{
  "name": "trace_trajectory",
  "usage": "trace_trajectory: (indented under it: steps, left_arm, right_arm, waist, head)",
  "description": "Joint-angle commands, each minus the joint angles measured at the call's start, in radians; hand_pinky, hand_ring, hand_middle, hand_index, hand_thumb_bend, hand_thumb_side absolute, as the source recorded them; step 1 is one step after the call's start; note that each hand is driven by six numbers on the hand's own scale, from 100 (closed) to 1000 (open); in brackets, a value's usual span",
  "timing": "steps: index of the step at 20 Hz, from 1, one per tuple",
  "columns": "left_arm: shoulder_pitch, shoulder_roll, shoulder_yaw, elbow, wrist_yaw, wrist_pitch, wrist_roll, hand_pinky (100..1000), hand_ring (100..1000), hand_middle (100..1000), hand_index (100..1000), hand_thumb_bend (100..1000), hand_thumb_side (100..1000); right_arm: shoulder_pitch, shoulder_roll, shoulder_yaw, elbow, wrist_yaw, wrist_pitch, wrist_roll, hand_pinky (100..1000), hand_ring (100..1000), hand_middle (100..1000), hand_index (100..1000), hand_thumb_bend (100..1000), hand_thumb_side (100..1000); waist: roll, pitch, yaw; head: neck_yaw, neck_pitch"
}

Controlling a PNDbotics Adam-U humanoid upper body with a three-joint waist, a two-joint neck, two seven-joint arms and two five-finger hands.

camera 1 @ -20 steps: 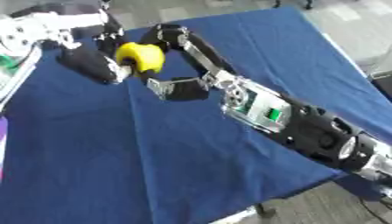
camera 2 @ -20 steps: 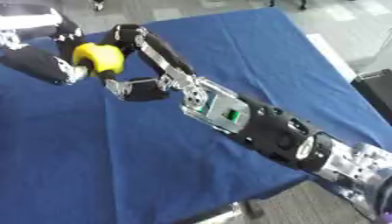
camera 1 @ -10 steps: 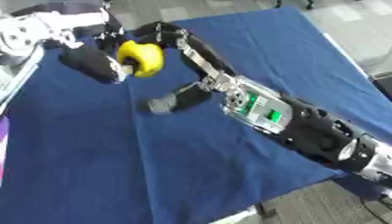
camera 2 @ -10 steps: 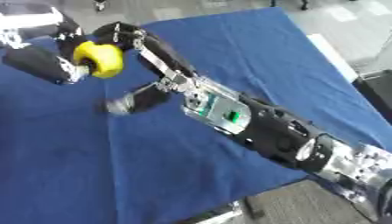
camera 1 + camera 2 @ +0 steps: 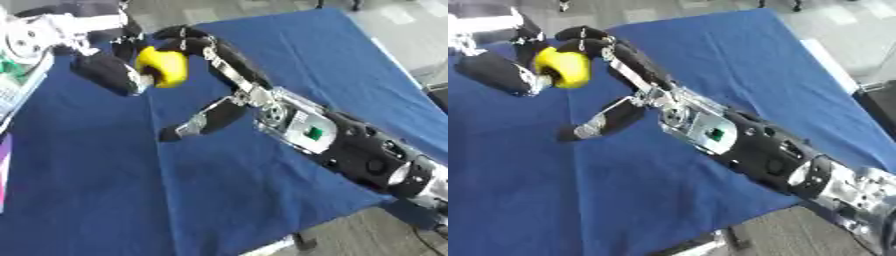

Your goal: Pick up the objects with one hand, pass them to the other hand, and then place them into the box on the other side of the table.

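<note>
Yellow object [image 5: 163, 66] between both hands — blue table [image 5: 289, 60] beneath.

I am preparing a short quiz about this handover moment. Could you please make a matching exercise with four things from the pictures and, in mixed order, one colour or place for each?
Things:
1. yellow object
2. left hand
3. right hand
4. table cloth

Colours or places:
A. comes in from the lower right, fingers curled over the top of the object
B. dark blue, covers the table
C. bright yellow, held up between the two hands
D. at the upper left, touching the object from the left side

Pairs: 1-C, 2-D, 3-A, 4-B
</note>
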Motion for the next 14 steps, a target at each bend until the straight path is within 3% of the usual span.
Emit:
trace_trajectory:
  steps: [1, 14]
  left_arm:
    - [-0.021, 0.005, 0.010, -0.010, -0.008, -0.011, 0.001, 1000, 485, 289, 362, 100, 270]
    - [-0.026, 0.046, 0.007, -0.028, 0.019, -0.017, -0.079, 1000, 496, 287, 359, 100, 283]
  right_arm:
    - [-0.005, -0.010, -0.010, -0.013, 0.012, 0.008, -0.006, 738, 820, 871, 921, 797, 367]
    - [0.008, -0.032, -0.037, -0.013, 0.025, 0.084, -0.020, 752, 857, 917, 943, 778, 391]
  waist:
    - [-0.012, -0.002, -0.002]
    - [-0.013, -0.009, 0.007]
  head:
    - [0.007, -0.002]
    - [0.004, -0.002]
